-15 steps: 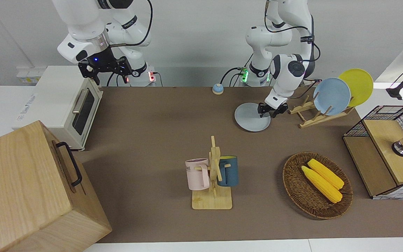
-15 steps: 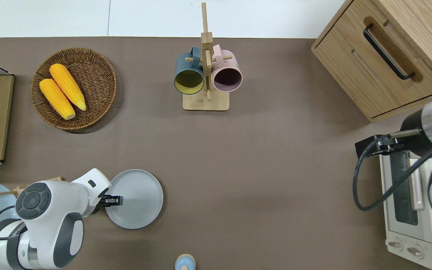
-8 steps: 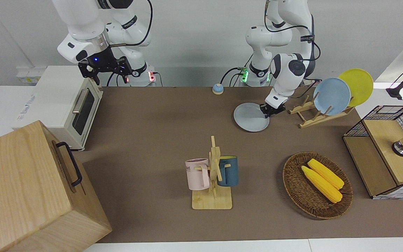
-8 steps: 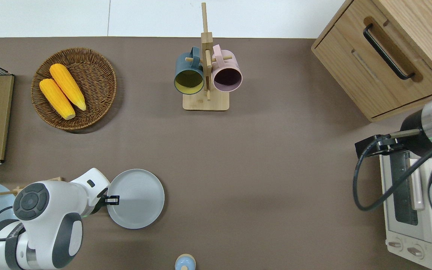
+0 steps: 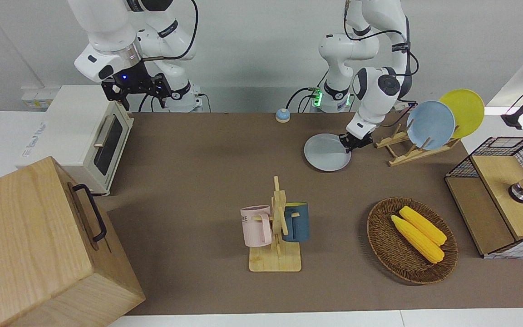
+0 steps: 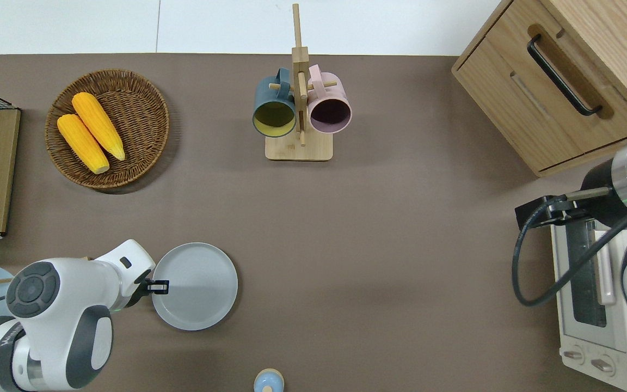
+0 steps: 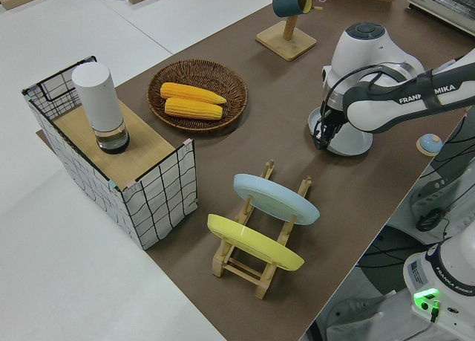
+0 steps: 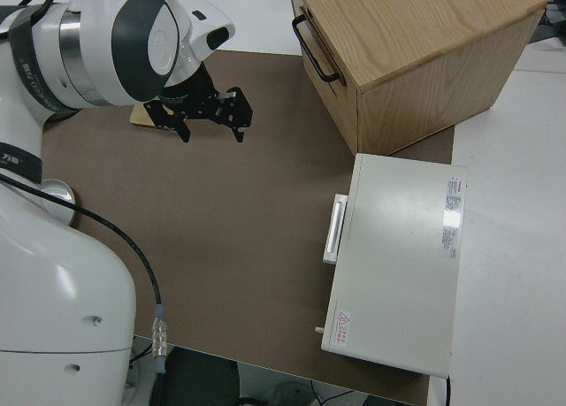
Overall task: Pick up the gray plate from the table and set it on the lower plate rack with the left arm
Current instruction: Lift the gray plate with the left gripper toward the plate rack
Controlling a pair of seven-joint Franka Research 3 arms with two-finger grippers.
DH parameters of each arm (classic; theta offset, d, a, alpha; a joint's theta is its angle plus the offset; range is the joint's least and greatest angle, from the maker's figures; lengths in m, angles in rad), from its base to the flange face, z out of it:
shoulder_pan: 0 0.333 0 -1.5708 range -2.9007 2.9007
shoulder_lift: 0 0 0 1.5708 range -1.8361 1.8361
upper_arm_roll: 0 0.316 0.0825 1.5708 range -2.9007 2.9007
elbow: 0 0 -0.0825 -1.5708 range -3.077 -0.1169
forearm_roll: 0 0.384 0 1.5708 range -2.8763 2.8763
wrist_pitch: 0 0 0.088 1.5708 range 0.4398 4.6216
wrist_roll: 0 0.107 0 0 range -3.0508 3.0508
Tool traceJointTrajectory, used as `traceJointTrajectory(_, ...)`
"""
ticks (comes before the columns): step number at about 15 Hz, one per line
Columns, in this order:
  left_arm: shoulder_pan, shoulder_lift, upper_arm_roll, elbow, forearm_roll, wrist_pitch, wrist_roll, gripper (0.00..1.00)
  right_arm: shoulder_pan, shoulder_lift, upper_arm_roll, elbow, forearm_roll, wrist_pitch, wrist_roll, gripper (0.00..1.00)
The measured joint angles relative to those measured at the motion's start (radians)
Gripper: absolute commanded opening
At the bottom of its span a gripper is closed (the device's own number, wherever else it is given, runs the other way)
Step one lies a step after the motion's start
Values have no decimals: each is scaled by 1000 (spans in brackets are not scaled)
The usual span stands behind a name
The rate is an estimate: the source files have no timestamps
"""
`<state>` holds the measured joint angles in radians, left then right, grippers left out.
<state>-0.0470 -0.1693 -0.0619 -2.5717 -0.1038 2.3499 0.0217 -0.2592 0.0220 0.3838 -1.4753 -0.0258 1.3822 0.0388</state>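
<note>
The gray plate (image 5: 325, 154) lies on the brown table (image 5: 207, 159) near the robots, beside the light-wood plate rack (image 5: 413, 153). My left gripper (image 5: 350, 141) is low at the plate's rim on the rack's side and shut on it; it also shows in the overhead view (image 6: 158, 286) on the gray plate (image 6: 199, 286). The rack holds a sky-blue plate (image 5: 430, 125) and a yellow plate (image 5: 466, 111) in its higher slots; its lower pegs stand bare. My right gripper (image 5: 136, 88) is parked, fingers apart.
A mug tree (image 5: 276, 227) with two mugs stands mid-table. A wicker basket (image 5: 382, 245) with two corn cobs and a wire crate (image 5: 497, 190) sit toward the left arm's end. A toaster oven (image 5: 86, 136), a wooden cabinet (image 5: 39, 245) and a small bell (image 5: 282, 115) are also here.
My left gripper closed at the plate's rim. The plate shifted slightly with it. The right arm has not moved.
</note>
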Motion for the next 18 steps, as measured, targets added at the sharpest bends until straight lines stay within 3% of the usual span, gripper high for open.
traceJointTrajectory(5, 2, -53, 7, 197, 0, -270, -5, 0, 0, 0, 0, 0, 0, 0, 0, 983)
traceJointTrajectory(11, 3, -65, 10, 473, 1, -611, -28, 0, 0, 0, 0, 0, 0, 0, 0, 983)
traceJointTrajectory(14, 4, -66, 12, 563, 4, -720, -29, 0, 0, 0, 0, 0, 0, 0, 0, 983)
traceJointTrajectory(18, 4, -63, 13, 585, 61, -758, -31, 0, 0, 0, 0, 0, 0, 0, 0, 983)
